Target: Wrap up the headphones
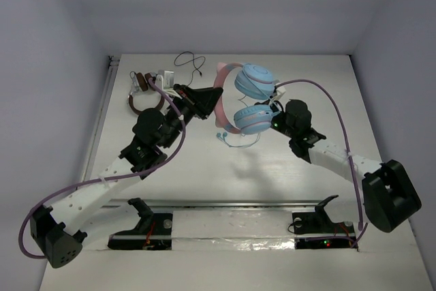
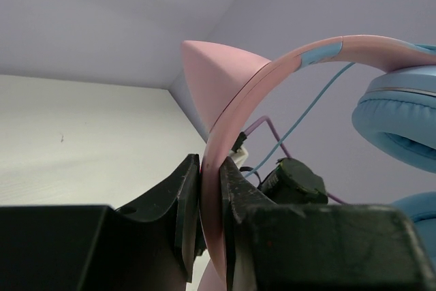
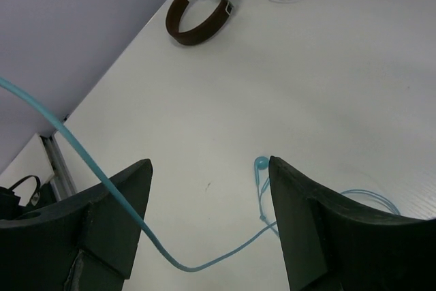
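The headphones have a pink cat-ear headband and light-blue ear cups. My left gripper is shut on the headband just below the cat ear and holds the headphones off the table; the top view shows it at the band's left side. My right gripper is open, and in the top view it sits beside the lower ear cup. The thin light-blue cable hangs slack between its fingers without being pinched. The cable's two round, earbud-like ends lie on the table below, with a loop.
Brown headphones with silver trim lie at the back left, also in the right wrist view, with a black cable trailing behind. Grey walls close the table at back and sides.
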### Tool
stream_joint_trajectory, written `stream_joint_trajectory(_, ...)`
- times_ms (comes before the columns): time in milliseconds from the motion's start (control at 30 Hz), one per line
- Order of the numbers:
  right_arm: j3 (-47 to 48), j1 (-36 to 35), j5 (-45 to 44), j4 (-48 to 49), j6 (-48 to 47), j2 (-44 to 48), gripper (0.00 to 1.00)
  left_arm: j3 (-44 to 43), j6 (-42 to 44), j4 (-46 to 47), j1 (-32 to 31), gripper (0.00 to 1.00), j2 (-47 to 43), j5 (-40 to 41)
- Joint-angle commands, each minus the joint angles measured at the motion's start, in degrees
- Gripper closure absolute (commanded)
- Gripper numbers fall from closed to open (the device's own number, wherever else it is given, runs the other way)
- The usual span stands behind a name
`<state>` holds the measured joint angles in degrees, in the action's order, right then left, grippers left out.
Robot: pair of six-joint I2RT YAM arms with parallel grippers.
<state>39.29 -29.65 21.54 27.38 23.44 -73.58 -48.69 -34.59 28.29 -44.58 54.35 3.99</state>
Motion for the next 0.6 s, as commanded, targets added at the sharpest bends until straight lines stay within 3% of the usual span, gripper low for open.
stream_joint_trajectory(0, -0.3, 0.3, 1.0, 6.7, 0.5, -1.6, 0.25, -4.7, -2.0, 4.7, -0.2, 1.0, -2.1, 1.1)
stream_joint_trajectory(433, -4.0, 0.3, 0.8, 12.0, 2.0, -5.3, 0.33, -7.2, -3.8, -0.5, -0.2, 1.0, -2.1, 5.9)
stream_joint_trajectory(533, -5.8, 0.3, 1.2, 13.1, 3.2, -4.7, 0.42, -6.3, -4.3, 1.3, -0.2, 1.0, -2.5, 7.7)
stream_joint_trajectory(567, -6.1, 0.3, 1.3, 13.1, 3.5, -3.9, 0.51, -6.0, -4.3, 1.7, -0.2, 1.0, -2.4, 8.4)
